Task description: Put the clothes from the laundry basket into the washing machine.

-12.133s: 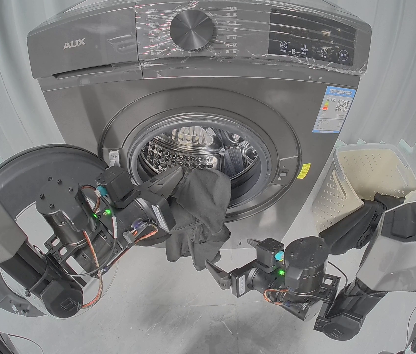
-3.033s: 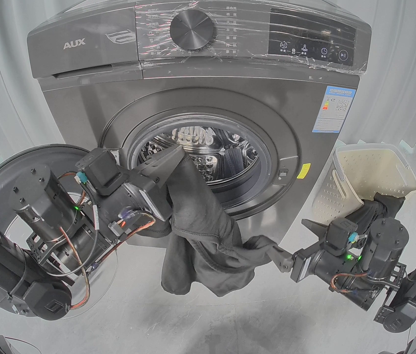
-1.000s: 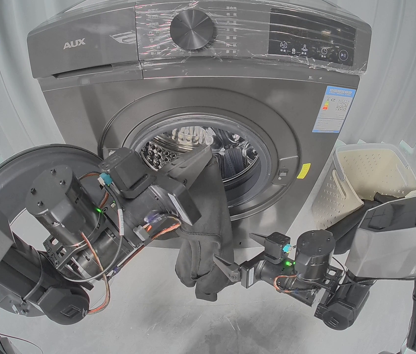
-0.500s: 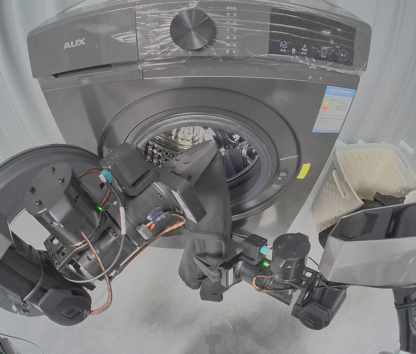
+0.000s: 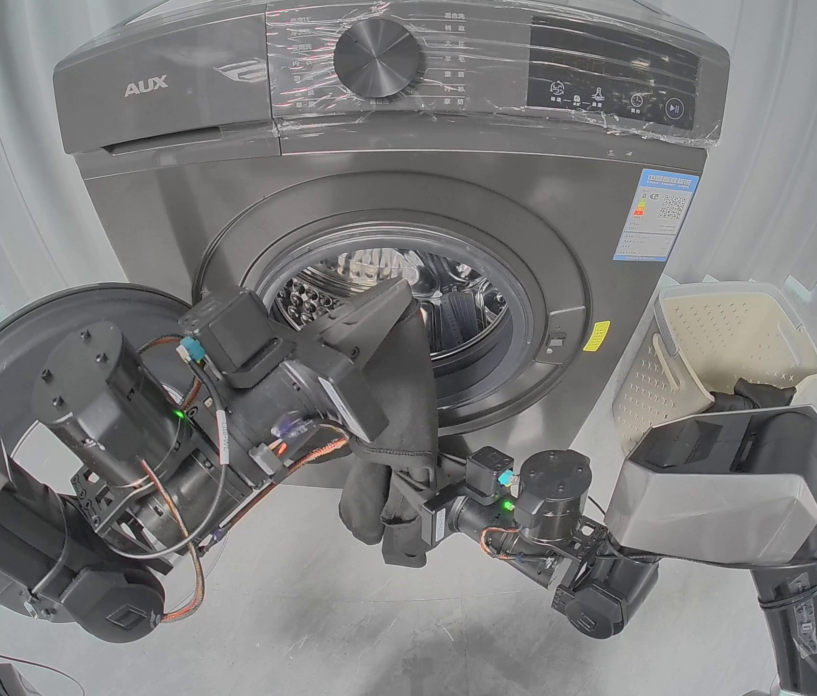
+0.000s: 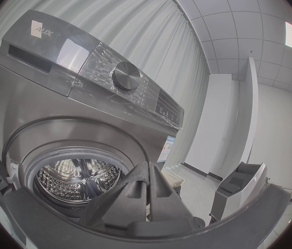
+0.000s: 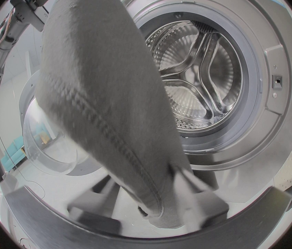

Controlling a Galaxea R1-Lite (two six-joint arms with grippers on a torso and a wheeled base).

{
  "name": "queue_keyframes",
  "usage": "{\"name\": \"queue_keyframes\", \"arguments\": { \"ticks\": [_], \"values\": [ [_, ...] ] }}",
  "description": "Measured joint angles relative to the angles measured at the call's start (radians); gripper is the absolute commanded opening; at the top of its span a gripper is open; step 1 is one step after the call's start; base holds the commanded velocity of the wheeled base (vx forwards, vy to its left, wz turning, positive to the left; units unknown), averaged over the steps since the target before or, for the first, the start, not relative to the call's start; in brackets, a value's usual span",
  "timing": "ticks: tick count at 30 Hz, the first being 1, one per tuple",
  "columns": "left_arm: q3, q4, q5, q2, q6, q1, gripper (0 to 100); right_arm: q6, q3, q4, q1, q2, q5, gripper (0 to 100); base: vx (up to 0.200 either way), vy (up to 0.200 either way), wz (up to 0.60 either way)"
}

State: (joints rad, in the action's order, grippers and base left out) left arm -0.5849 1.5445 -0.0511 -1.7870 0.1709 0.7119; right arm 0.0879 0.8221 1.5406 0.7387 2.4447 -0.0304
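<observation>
left hand [image 5: 401,294] tight on dark garment [image 5: 411,389]

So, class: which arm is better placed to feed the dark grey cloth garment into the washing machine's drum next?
Left, probably. The left pincer is shut on the dark grey cloth garment at the shiny steel drum's mouth. The right pincer sits low at the garment's hanging end, below the opening.

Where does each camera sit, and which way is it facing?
Head: on the head, facing down at the washer; left gripper, right gripper in front.
Left wrist: on that arm, facing up past its shut gripper to the washer.
Right wrist: on that arm, facing the drum past the garment and its gripper.
All three share the drum.
</observation>
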Motion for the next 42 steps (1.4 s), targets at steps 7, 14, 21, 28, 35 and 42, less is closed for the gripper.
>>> {"name": "queue_keyframes", "arguments": {
  "ticks": [7, 14, 21, 28, 35, 42],
  "values": [
    [0.024, 0.000, 0.004, -0.001, 0.002, -0.027, 0, 0.010, -0.043, 0.000, -0.009, -0.060, -0.002, 0, 0.000, 0.000, 0.00],
    [0.055, 0.000, 0.005, 0.000, 0.004, -0.079, 0, 0.015, -0.109, 0.000, -0.034, -0.157, -0.010, 0, 0.000, 0.000, 0.00],
    [0.145, 0.000, 0.002, -0.001, 0.007, -0.114, 0, 0.014, -0.139, 0.000, -0.073, -0.261, -0.017, 0, 0.000, 0.000, 0.00],
    [0.229, 0.000, -0.005, -0.022, 0.004, -0.116, 0, 0.013, -0.139, 0.000, -0.093, -0.329, -0.017, 0, 0.000, 0.000, 0.00],
    [0.276, 0.000, -0.010, -0.065, 0.000, -0.114, 100, 0.012, -0.143, -0.001, -0.087, -0.372, -0.017, 0, 0.000, 0.000, 0.00],
    [0.344, 0.000, -0.010, -0.114, -0.002, -0.109, 100, 0.012, -0.146, -0.001, -0.086, -0.391, -0.017, 0, 0.000, 0.000, 0.00]
  ]
}}
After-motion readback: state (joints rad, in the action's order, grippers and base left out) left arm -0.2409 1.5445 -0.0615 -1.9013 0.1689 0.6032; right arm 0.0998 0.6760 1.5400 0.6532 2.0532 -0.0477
